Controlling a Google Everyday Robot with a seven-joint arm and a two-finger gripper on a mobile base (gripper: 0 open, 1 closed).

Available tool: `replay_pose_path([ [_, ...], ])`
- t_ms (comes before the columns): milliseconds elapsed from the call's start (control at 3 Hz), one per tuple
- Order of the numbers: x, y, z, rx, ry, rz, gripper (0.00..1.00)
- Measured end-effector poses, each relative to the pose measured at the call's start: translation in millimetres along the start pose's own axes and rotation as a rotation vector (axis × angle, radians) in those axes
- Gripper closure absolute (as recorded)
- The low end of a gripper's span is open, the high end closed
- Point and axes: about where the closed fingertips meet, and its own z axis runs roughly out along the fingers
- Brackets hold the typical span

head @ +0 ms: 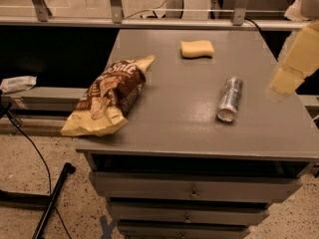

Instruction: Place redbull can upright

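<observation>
The redbull can (230,99) is a slim silver can lying on its side on the right part of the grey table (169,123), its top end pointing toward the front edge. My gripper (289,46) is at the right edge of the view, above the table's right side and to the right of and a little behind the can, not touching it. Its cream fingers (295,61) stand apart with nothing between them.
A brown and yellow chip bag (107,97) lies on the table's left side, overhanging the front left corner. A yellow sponge (197,49) lies at the back middle. Drawers (192,190) are below the tabletop. A rail (149,21) runs behind the table.
</observation>
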Motion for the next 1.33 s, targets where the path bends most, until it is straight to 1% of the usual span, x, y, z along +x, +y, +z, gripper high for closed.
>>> replay_pose_path([
  [333, -2.6, -1.7, -1.7, 0.012, -0.007, -0.004, 0.00],
  [667, -5.0, -30.6, 31.4, -0.023, -0.044, 0.090, 0.00],
  [1000, -7.9, -90.4, 112.0, -0.091, -0.097, 0.339, 0.00],
  [1333, -5.2, -129.6, 184.8, -0.122, -0.088, 0.569, 0.00],
])
